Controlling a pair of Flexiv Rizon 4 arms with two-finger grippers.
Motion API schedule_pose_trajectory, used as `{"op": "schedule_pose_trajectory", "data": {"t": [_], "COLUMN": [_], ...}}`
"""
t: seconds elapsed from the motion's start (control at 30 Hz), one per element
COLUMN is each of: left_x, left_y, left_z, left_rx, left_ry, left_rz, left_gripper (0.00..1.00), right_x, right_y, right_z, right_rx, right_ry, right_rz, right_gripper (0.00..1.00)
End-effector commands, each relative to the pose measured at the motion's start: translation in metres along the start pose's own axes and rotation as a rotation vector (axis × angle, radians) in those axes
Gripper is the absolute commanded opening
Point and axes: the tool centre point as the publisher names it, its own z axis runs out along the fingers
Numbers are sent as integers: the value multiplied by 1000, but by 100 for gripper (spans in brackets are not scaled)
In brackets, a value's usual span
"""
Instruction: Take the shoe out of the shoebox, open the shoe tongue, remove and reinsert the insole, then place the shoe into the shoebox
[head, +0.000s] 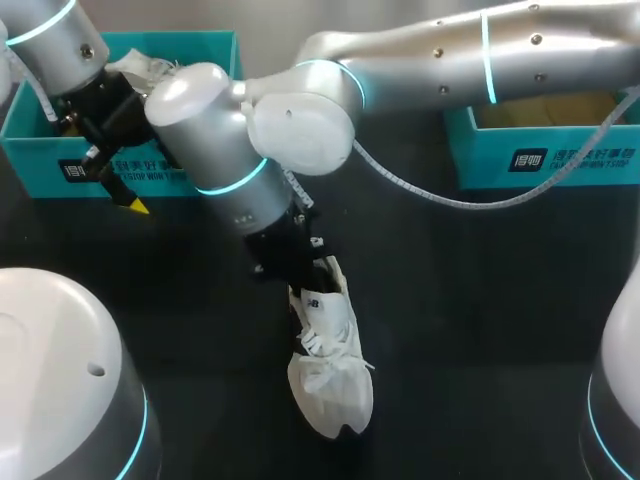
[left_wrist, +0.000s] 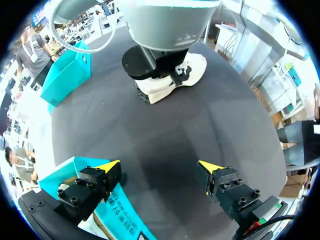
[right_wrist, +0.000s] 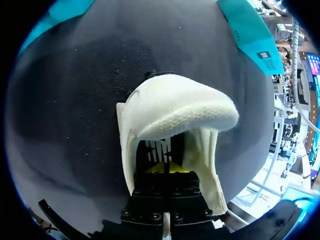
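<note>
Shoe (head: 330, 375): white, on the dark table (head: 480, 310) and outside both boxes. It is the nearest thing to the robot, with its toe toward the robot, its heel away and its laces showing from above.
Right gripper (right_wrist: 165, 168): sunk into the shoe's heel opening, with the white knit upper arching over it. Only a patch of yellow shows inside, and it is clenched.
Right arm (head: 240, 170): comes in from the right, reaches past the middle and angles down onto the heel.
Left gripper (left_wrist: 160, 167): released, tips spread wide with nothing between them. It hangs at the front wall of the left box, one finger (left_wrist: 107, 167) over the box's edge and the other over bare table, well apart from the shoe ahead.
Left box (head: 40, 150): teal, at the far left of the table, partly under the left arm. Something white (head: 145, 65) shows inside, and I cannot tell what it is.
Right box (head: 560, 160): teal, at the far right, with a brown inside.
</note>
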Motion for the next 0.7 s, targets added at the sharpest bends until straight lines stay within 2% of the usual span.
{"op": "schedule_pose_trajectory", "data": {"t": [0.03,0.23,0.43,0.7], "left_x": [0,0,0,0], "left_y": [0,0,0,0], "left_z": [0,0,0,0], "left_rx": [-2,-2,-2,-2], "left_ry": [2,2,2,2], "left_rz": [0,0,0,0], "left_gripper": [100,100,100,100], "right_x": [-3,-2,-6,-10], "right_y": [0,8,14,7], "right_z": [1,20,36,1], "right_rx": [23,79,99,17], "right_ry": [69,146,190,182], "right_rz": [240,219,209,154], "right_gripper": [0,0,0,0]}}
